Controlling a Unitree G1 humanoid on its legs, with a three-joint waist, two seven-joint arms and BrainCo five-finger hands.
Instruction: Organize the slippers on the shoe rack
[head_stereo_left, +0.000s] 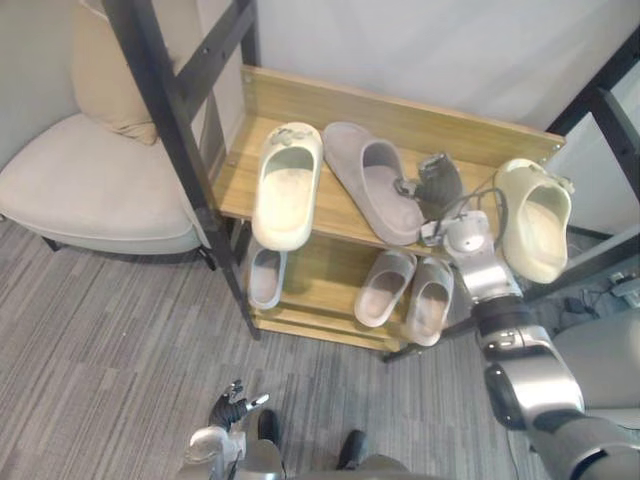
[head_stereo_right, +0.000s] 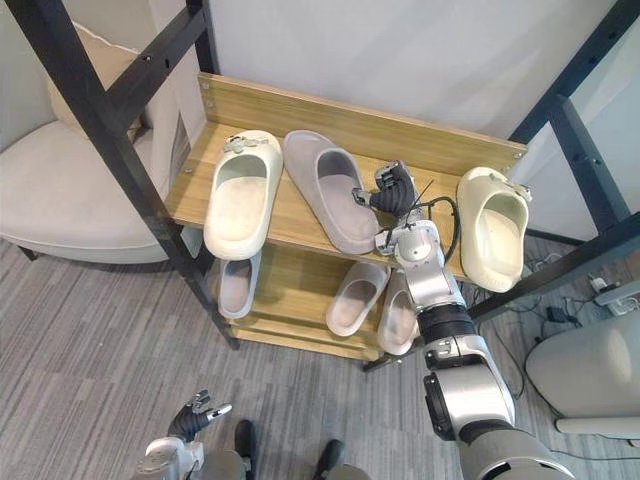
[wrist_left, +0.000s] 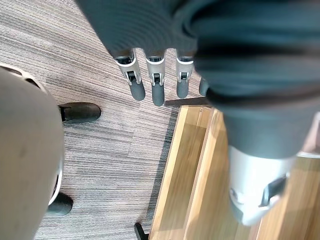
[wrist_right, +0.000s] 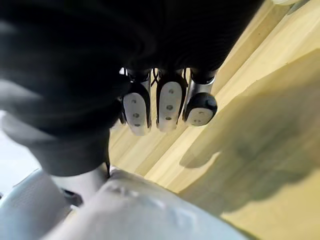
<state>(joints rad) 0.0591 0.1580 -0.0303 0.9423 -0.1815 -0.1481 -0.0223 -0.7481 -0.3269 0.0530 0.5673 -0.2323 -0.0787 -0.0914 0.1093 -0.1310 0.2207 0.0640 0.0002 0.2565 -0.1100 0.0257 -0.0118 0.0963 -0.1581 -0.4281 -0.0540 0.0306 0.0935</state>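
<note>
At 3 o'clock of grey slipper (head_stereo_right: 335, 195): right hand (head_stereo_right: 395, 188), curled, empty
At 6 o'clock, low: left hand (head_stereo_left: 232, 408), fingers (wrist_left: 157, 87) relaxed

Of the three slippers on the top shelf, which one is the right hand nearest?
The grey slipper in the middle: the right hand sits against its side. The left cream slipper and the right cream slipper lie farther off.

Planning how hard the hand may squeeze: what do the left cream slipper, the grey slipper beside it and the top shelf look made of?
Left cream slipper: probably moulded foam or rubber, matte; thick, seamless, rounded walls. Grey slipper: seemingly the same kind of foam, matte, one smooth piece. Top shelf: wood or wood-look laminate, slight sheen, visible grain.
</note>
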